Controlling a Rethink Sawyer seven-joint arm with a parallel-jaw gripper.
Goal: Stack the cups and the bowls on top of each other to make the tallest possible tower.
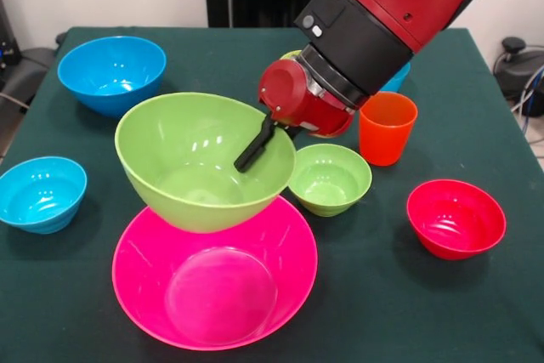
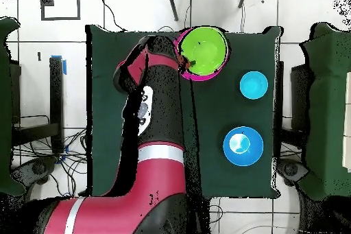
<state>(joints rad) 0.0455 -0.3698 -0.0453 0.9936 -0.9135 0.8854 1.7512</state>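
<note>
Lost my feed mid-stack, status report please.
Gripper shut on large green bowl rim, held tilted above huge pink bowl. Small green bowl close beside, not blocking.

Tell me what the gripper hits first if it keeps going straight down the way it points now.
The gripper already holds the large green bowl by its rim, one finger inside. Straight down, that bowl would probably meet the pink bowl beneath it first; the gap between them is hard to judge.
</note>
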